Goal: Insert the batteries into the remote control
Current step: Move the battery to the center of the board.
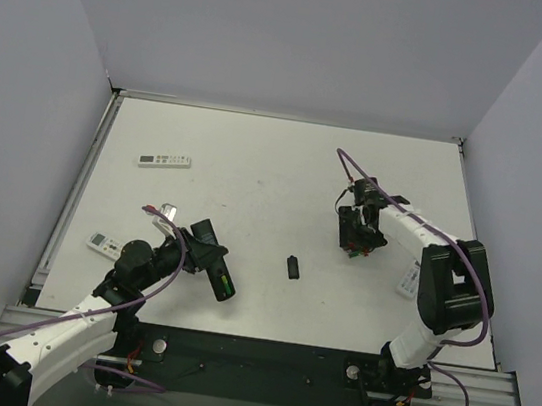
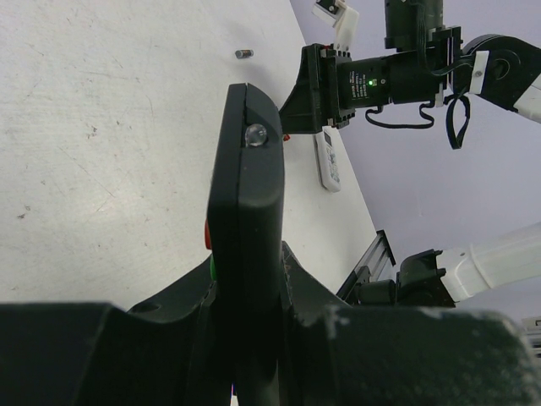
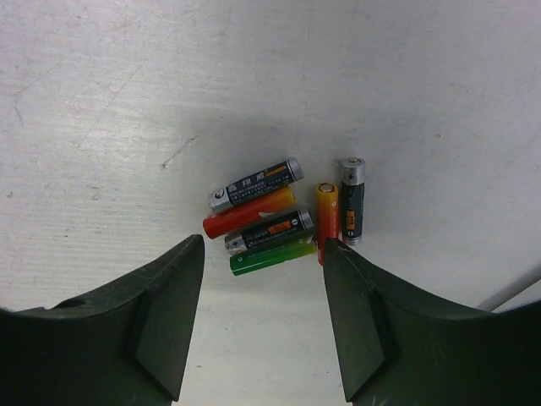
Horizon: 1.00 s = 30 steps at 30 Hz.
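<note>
The black remote control is held edge-on in my left gripper above the table's near left. In the left wrist view the remote stands up between the shut fingers, with red and green buttons on its left side. Several batteries, red, orange, green and dark, lie bunched on the table. My right gripper hangs open right above them, one finger on each side, touching none. In the top view it is right of centre.
A small black piece lies between the arms. A long white remote lies at the back left, a short white one by the left edge, and another white remote by the right arm.
</note>
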Tool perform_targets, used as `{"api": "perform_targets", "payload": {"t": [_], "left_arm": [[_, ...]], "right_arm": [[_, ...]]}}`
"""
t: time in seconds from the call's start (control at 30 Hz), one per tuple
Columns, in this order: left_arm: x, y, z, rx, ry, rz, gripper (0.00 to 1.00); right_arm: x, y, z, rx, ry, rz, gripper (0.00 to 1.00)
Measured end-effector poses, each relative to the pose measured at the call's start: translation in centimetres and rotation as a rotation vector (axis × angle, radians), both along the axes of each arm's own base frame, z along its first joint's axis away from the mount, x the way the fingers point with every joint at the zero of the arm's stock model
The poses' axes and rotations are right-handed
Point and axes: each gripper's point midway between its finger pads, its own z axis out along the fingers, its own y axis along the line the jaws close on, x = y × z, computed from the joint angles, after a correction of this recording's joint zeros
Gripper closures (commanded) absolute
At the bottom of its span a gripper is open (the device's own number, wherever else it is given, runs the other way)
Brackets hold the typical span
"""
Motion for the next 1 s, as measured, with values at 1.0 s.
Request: {"api": "perform_targets", "payload": {"t": [1.0], "left_arm": [[-0.1,-0.1,-0.2,0.003,0.007,-0.007,1.0]], "right_arm": [[-1.2,0.6,-1.0,0.033,0.067,-0.016,0.47]]}}
